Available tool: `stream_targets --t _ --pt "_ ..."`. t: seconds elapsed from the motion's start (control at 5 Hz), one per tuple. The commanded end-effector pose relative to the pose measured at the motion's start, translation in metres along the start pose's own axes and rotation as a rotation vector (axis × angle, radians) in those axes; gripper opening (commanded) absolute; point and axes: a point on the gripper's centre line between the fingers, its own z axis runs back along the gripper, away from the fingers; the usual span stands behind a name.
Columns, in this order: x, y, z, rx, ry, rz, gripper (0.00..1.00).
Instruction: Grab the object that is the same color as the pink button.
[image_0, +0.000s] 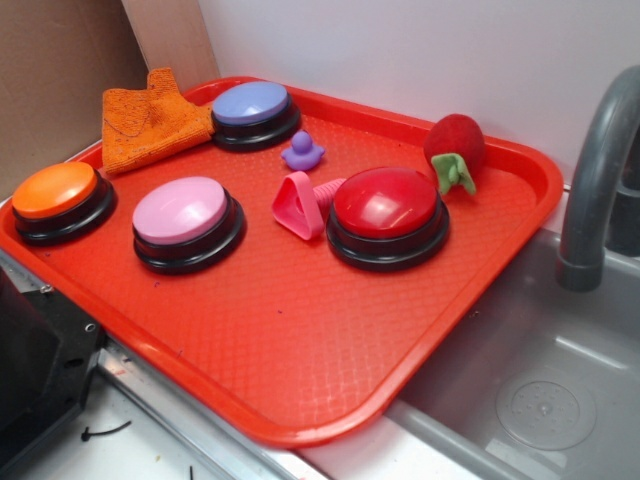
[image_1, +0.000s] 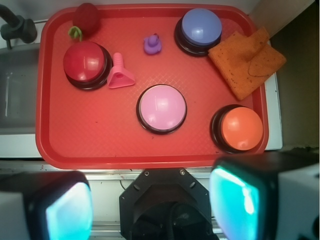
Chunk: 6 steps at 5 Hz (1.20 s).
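Red plastic forms the tray (image_0: 300, 340), which is set on a counter beside a grey sink (image_0: 540, 390) with a grey faucet (image_0: 595, 180) at the right of the exterior view. Four domed buttons on black bases are seen on the tray. The pink button (image_0: 185, 215) is placed toward the near left, with the orange button (image_0: 58, 195) further left by the tray's edge. The lavender button (image_0: 250, 108) is found at the far side, touching or just beside an orange cloth (image_0: 150, 120) that overlaps the far left rim. The red button (image_0: 388, 210) is set right of centre.

The pink toy (image_0: 300, 203), a hollow rounded triangle with a short ribbed stem, is stood on edge between the pink and red buttons, its stem pointing at the red button and touching or nearly touching its base. It is held by nothing. A purple duck (image_0: 302, 152) is seen just beyond it, and a red plush strawberry (image_0: 455, 148) with green leaves is propped at the far right, just behind the red button.

The gripper (image_1: 150, 210) is shown only in the wrist view, well above the near edge of the tray. Its jaws are spread wide apart, and nothing is held between them. Two pale, teal-tinted fingers (image_1: 235, 200) are blurred at the bottom corners of that view.
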Motion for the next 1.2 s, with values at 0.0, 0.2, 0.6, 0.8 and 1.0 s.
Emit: stream_targets --t 0.0,0.2,0.6,0.8,1.0 --pt "0.0 0.0 0.0 0.0 0.0 0.0 1.0" --pt "0.017 0.001 -0.007 -0.036 0.004 -0.115 1.0" --pt "0.057 -0.009 -0.043 -0.17 0.024 -0.572 1.0" --pt "0.071 -0.01 -0.063 -0.209 0.02 -0.791 1.0" --pt "0.083 -0.01 -0.087 -0.194 0.002 -0.979 1.0"
